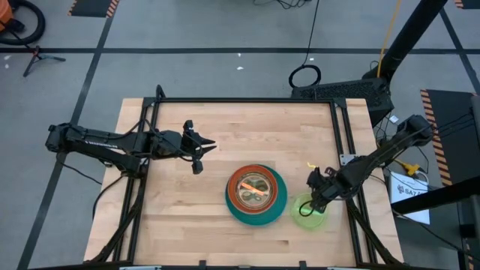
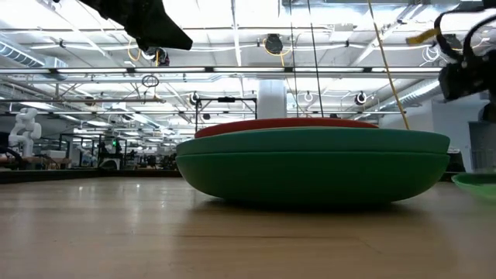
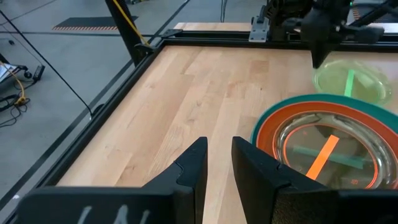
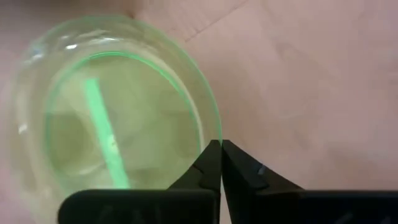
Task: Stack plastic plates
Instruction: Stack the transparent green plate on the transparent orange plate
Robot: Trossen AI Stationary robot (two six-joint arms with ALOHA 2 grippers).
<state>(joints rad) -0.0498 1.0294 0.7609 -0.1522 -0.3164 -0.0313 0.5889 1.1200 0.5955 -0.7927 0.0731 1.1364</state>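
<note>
A stack of plates (image 1: 256, 196) sits mid-table. A large teal plate (image 3: 273, 115) is at the bottom, a red-orange one (image 3: 268, 134) lies in it, and translucent small plates (image 3: 323, 149) lie on top. A lime plate (image 1: 309, 215) is held by its rim in my right gripper to the stack's right. It also shows in the right wrist view (image 4: 112, 118). My right gripper (image 4: 219, 144) is shut and points down at the lime plate's rim. In the left wrist view its tip (image 3: 318, 61) is at that rim. My left gripper (image 3: 219, 149) is open and empty, left of the stack.
A black frame (image 1: 247, 100) runs along the table's far edge and sides. Bare wood lies between my left gripper (image 1: 202, 156) and the stack, and along the near edge. In the low view the stack (image 2: 310, 167) fills the middle and the lime plate's edge (image 2: 477, 183) shows at right.
</note>
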